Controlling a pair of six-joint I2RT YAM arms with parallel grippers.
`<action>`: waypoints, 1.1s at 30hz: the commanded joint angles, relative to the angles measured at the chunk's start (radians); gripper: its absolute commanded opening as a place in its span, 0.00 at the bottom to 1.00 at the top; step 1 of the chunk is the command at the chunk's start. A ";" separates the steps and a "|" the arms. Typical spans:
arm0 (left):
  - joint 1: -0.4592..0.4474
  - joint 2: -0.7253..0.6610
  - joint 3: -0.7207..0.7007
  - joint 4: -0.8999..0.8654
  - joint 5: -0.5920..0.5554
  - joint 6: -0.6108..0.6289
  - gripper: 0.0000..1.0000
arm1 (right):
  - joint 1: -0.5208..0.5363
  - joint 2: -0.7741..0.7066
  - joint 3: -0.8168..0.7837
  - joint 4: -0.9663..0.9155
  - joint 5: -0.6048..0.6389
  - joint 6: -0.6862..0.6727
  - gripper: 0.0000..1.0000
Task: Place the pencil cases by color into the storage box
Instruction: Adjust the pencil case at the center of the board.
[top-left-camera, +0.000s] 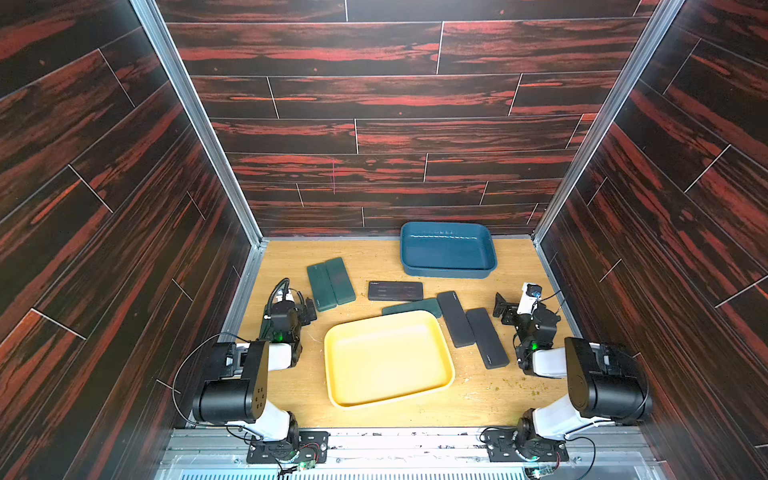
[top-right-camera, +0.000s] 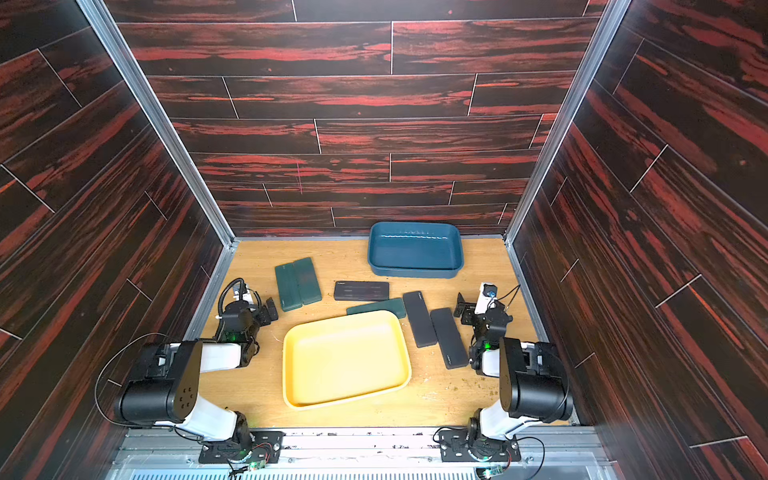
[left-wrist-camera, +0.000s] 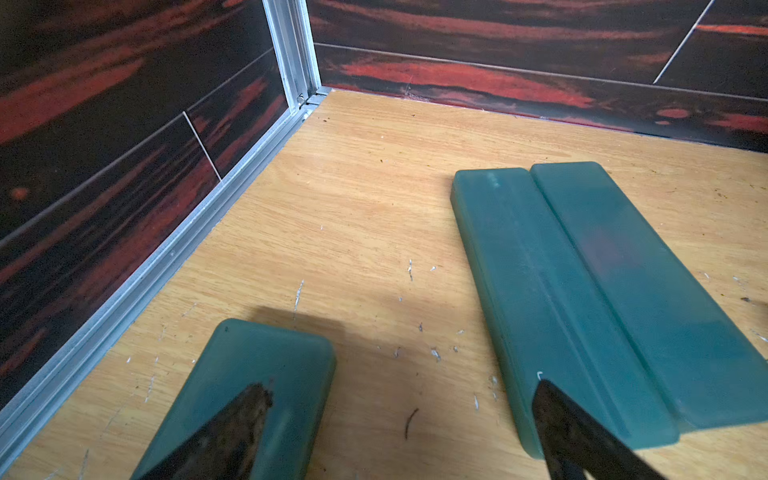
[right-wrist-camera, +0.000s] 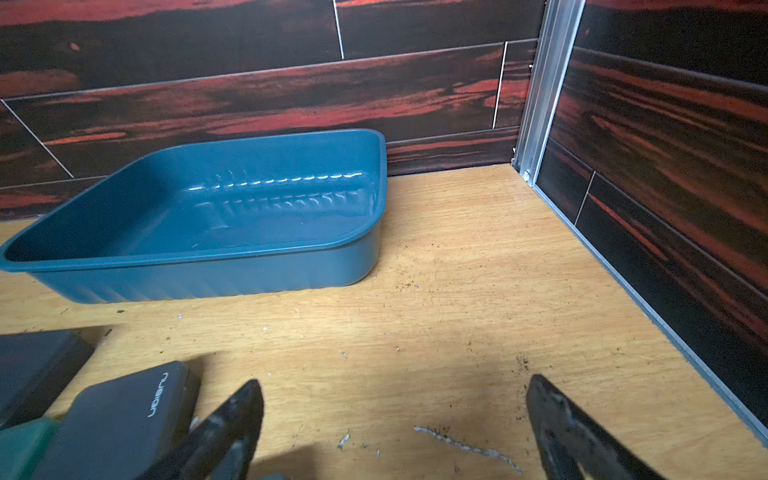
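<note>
The wood-grain tabletop (top-left-camera: 374, 257) is scuffed and speckled with crumbs toward 4 o'clock. A shallow, glossy blue storage box (top-left-camera: 446, 272) with rounded corners and a ribbed outer wall sits at 1 o'clock, with nothing in it. A matte yellow storage box (top-left-camera: 386, 361), also holding nothing, lies just toward 6 o'clock from the middle.

The pencil cases are all out on the wood. Each is a slim slab with rounded corners.
- A pair of dark green pencil cases (top-left-camera: 331, 283) lies side by side, touching, at 10 o'clock.
- A black case with faint lines (top-left-camera: 395, 290) lies near the centre.
- A third green case (top-left-camera: 409, 307) is partly hidden behind the yellow rim.
- Two smooth black cases (top-left-camera: 455, 318) (top-left-camera: 487, 337) lie at 3 to 4 o'clock.

The left gripper (top-left-camera: 310, 311) at 9 o'clock is spread wide and grasps nothing. The right gripper (top-left-camera: 502, 308) at 3 o'clock is likewise released.

In the left wrist view, a green rounded end (left-wrist-camera: 270, 361) shows beneath one fingertip. The frame edge cuts it off, and contact cannot be judged.
</note>
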 joint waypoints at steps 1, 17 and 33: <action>-0.003 -0.014 0.011 0.005 -0.006 0.008 1.00 | 0.006 0.005 -0.006 0.013 0.005 0.010 0.99; -0.003 -0.013 0.011 0.006 -0.006 0.006 1.00 | 0.006 0.003 -0.006 0.014 0.005 0.011 0.99; -0.001 -0.013 0.021 -0.016 -0.015 -0.003 1.00 | 0.005 0.005 -0.004 0.011 0.003 0.011 0.99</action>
